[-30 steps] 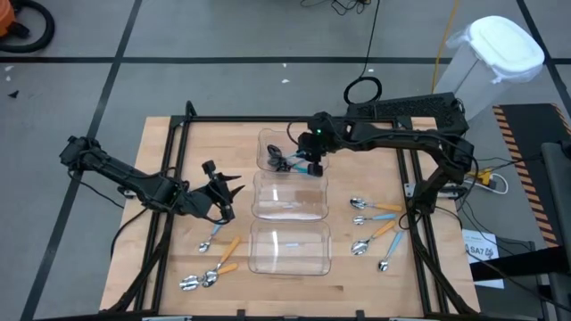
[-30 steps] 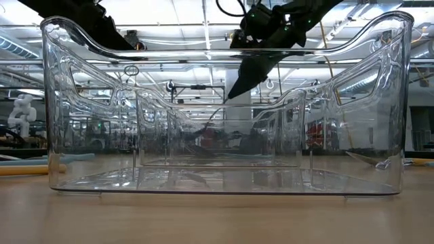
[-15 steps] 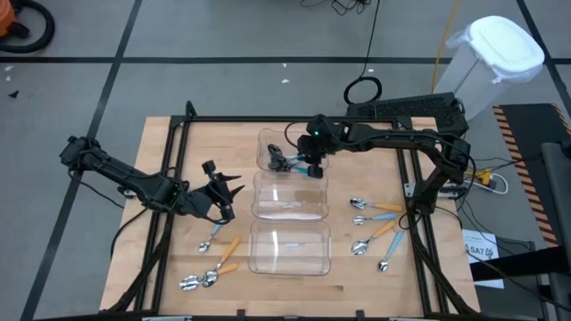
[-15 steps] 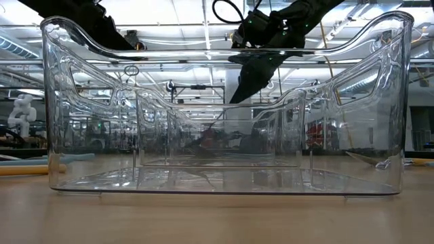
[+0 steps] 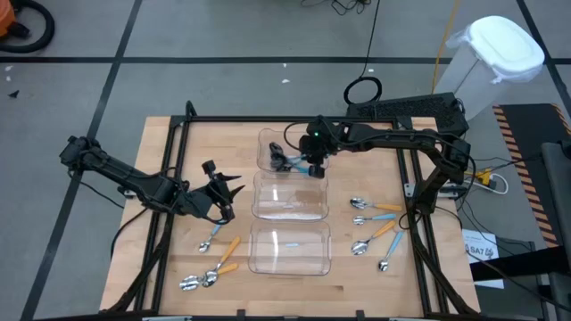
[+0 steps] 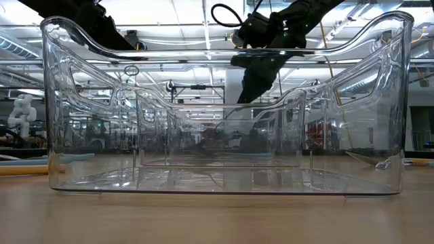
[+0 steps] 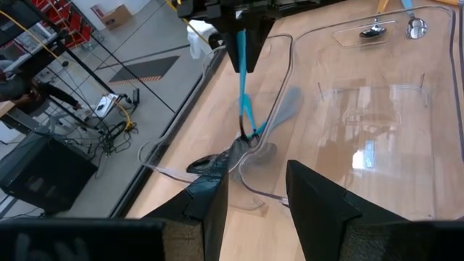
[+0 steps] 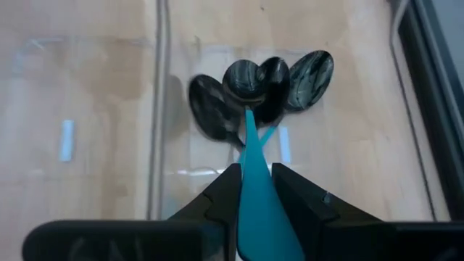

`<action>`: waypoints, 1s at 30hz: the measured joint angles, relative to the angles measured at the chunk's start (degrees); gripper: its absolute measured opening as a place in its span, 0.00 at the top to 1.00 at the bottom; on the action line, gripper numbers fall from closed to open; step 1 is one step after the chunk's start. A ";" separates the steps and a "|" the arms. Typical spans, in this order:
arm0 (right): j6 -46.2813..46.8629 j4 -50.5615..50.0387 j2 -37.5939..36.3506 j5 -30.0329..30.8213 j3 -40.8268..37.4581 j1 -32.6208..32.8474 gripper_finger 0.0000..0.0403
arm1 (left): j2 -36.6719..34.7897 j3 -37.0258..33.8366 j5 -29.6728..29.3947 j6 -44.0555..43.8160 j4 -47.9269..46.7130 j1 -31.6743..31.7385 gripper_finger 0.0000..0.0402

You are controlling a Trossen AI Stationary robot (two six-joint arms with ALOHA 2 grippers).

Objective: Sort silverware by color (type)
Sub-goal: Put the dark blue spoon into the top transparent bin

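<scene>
My right gripper (image 5: 309, 167) hangs over the far clear bin (image 5: 268, 141) and is shut on a spoon with a light-blue handle and a dark bowl (image 8: 245, 81). Three more dark-bowled spoons (image 8: 310, 69) lie on that bin's floor. My left gripper (image 5: 227, 189) waits open above the table, left of the middle bin (image 5: 289, 210); its fingers (image 7: 313, 196) frame the far bin. Loose spoons with orange and blue handles lie flat on the table at the left (image 5: 220, 251) and at the right (image 5: 375, 220). The near bin (image 5: 290, 266) holds no spoons. My right gripper pinches the spoon's light-blue handle (image 8: 253, 174) between its two fingers, coming from above and pointing down, with the fingers lying along the handle. The spoon hangs below them, bowl downward, inside the far bin (image 7: 245, 109). I cannot tell whether its bowl touches the spoons beneath.
The three clear bins stand in a column down the table's middle. A black frame rail (image 5: 268, 119) edges the work area. Bare wood lies between the bins and the spoon groups on both sides. A white bag-lined bin (image 5: 496, 55) stands off the table's far right.
My right gripper has sunk a little and edged slightly toward the table's right over the far bin and tipped more upright, still shut on the blue-handled spoon, which now hangs steeper into the bin.
</scene>
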 joint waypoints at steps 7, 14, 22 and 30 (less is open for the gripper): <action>0.09 -0.36 0.00 1.01 0.00 0.00 0.82 | 0.00 0.00 0.00 0.00 0.00 0.00 0.65; 0.28 -1.10 0.00 0.99 0.00 0.00 0.82 | 0.00 0.00 0.00 0.00 0.00 0.00 0.65; 0.28 -2.64 0.02 0.99 0.00 0.20 0.82 | 0.00 0.00 0.00 0.00 -0.02 0.00 0.65; 0.24 -2.89 0.02 0.99 0.00 0.20 0.81 | 0.00 0.00 0.00 -0.02 0.00 0.00 0.65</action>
